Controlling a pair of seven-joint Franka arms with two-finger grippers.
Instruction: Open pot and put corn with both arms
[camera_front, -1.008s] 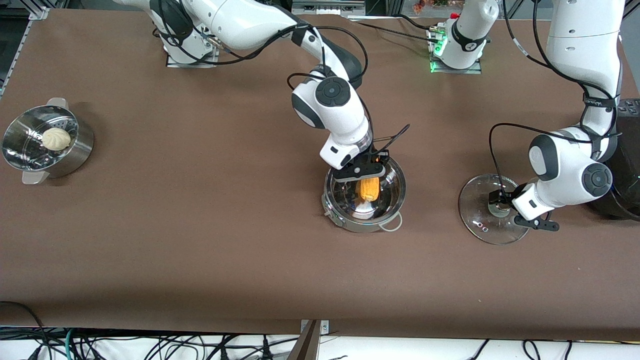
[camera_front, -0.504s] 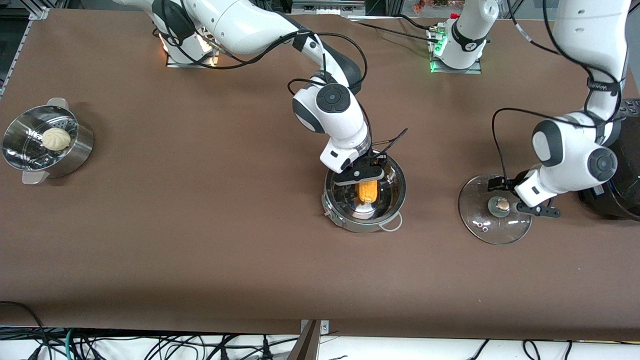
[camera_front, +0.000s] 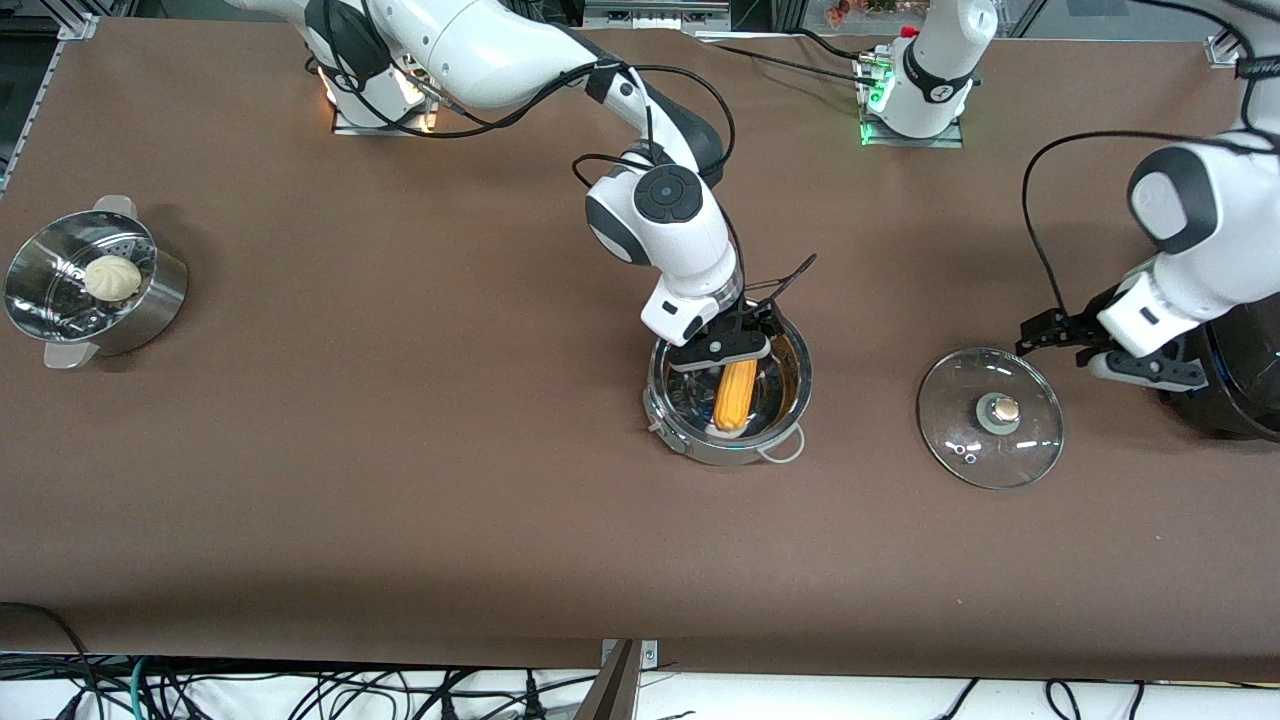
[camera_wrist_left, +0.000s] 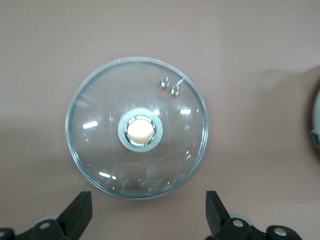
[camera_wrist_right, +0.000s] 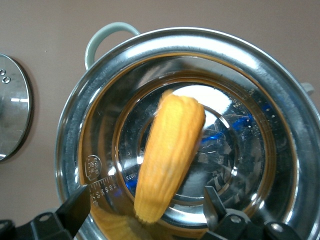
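Note:
The steel pot (camera_front: 700, 447) stands uncovered mid-table, and the yellow-orange corn (camera_front: 735, 395) lies loose inside it, one end against the wall. My right gripper (camera_front: 722, 350) hovers just above the pot's rim, open, its fingertips (camera_wrist_right: 75, 212) clear on either side of the corn (camera_wrist_right: 170, 155) and the pot (camera_wrist_right: 280, 100). The glass lid (camera_front: 960, 400) rests flat on the table toward the left arm's end, knob (camera_wrist_left: 140, 130) up. My left gripper (camera_front: 1105, 352) hangs open in the air between the lid and the black cooker; the lid (camera_wrist_left: 100, 150) sits apart from its fingertips (camera_wrist_left: 80, 212).
A perforated steamer basket (camera_front: 150, 300) holding a white bun (camera_front: 110, 277) stands at the right arm's end. The large black cooker (camera_front: 1240, 390) sits at the left arm's end, close beside the left hand. The pot's pale loop handle (camera_front: 785, 452) sticks out toward the front camera.
My right gripper has opened and let go of the corn, which dropped into the pot. My left gripper has lifted off the lid's knob and drawn back toward the cooker.

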